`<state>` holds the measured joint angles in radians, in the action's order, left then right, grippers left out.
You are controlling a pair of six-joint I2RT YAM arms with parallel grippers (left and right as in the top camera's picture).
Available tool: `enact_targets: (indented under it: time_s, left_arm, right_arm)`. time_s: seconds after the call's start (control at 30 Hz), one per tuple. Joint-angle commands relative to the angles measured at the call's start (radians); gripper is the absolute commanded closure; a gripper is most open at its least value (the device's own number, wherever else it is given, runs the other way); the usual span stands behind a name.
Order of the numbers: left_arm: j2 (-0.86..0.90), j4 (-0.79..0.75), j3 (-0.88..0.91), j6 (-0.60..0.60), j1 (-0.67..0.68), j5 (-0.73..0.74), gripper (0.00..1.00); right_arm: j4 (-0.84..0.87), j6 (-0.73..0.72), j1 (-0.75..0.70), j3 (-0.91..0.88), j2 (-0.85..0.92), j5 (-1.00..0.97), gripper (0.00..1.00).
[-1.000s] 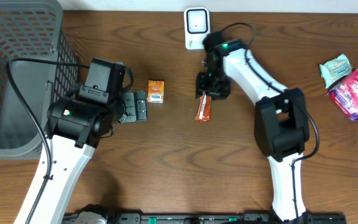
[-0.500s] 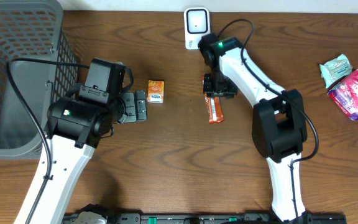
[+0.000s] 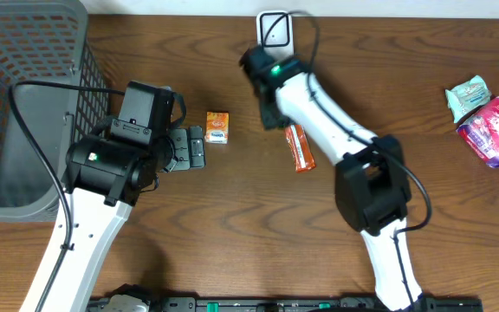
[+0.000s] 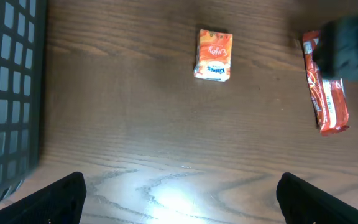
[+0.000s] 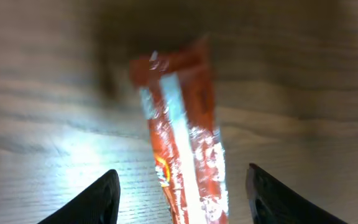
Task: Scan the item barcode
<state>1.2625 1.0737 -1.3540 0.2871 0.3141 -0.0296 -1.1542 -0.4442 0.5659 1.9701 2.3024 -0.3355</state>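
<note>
The bar [image 5: 185, 155] is seen flat on the tabletop [image 3: 232, 225], long axis near-to-far, beneath the right gripper [image 5: 180, 186], spread open and empty.

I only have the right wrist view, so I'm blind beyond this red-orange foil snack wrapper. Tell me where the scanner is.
Observer: The white rectangular scanner stands at the wooden table's far edge, beyond the red-orange foil snack wrapper.
Operator: Report what else lies nearby.
Observer: A small orange carton, lying flat, apart from the wrapper.
Operator: Report on the left gripper.
Observer: Open, hovering over bare wood, holding nothing.
</note>
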Motion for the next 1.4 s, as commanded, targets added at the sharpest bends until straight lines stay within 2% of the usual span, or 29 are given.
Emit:
enact_targets:
  time_s: [0.0, 0.3, 0.43, 0.63, 0.73, 0.9, 1.13, 1.23, 1.37]
  left_arm:
    - [0.005, 0.002, -0.003, -0.006, -0.005, -0.009, 0.02]
    - [0.005, 0.002, -0.003, -0.006, -0.005, -0.009, 0.02]
    - [0.005, 0.002, -0.003, -0.006, -0.005, -0.009, 0.02]
    - [0.005, 0.002, -0.003, -0.006, -0.005, -0.009, 0.02]
    - [0.005, 0.002, -0.003, -0.006, -0.005, -0.009, 0.02]
    - [0.005, 0.002, -0.003, -0.006, -0.005, -0.009, 0.02]
    - [0.005, 0.003, -0.003, -0.006, -0.005, -0.009, 0.02]
    - [0.005, 0.003, -0.003, -0.006, -0.005, -0.009, 0.02]
    - [0.005, 0.002, -0.003, -0.006, -0.005, -0.009, 0.02]
  right_arm:
    - [0.05, 0.035, 0.013, -0.087, -0.005, -0.093, 0.4]
    - [0.278, 0.128, 0.002, -0.24, -0.005, -0.092, 0.41]
    - [0.333, 0.127, -0.011, -0.306, -0.005, -0.074, 0.46]
    - [0.356, 0.127, -0.061, -0.368, -0.005, 0.054, 0.88]
    - [0.352, 0.127, -0.095, -0.365, -0.006, 0.153, 0.97]
    - [0.285, 0.15, -0.186, -0.296, -0.008, 0.439, 0.99]
    - [0.276, 0.287, -0.365, -0.231, -0.008, 1.325, 0.99]
    - [0.279, 0.29, -0.425, -0.244, -0.008, 1.456, 0.99]
    - [0.284, 0.289, -0.468, -0.313, -0.007, 1.485, 0.99]
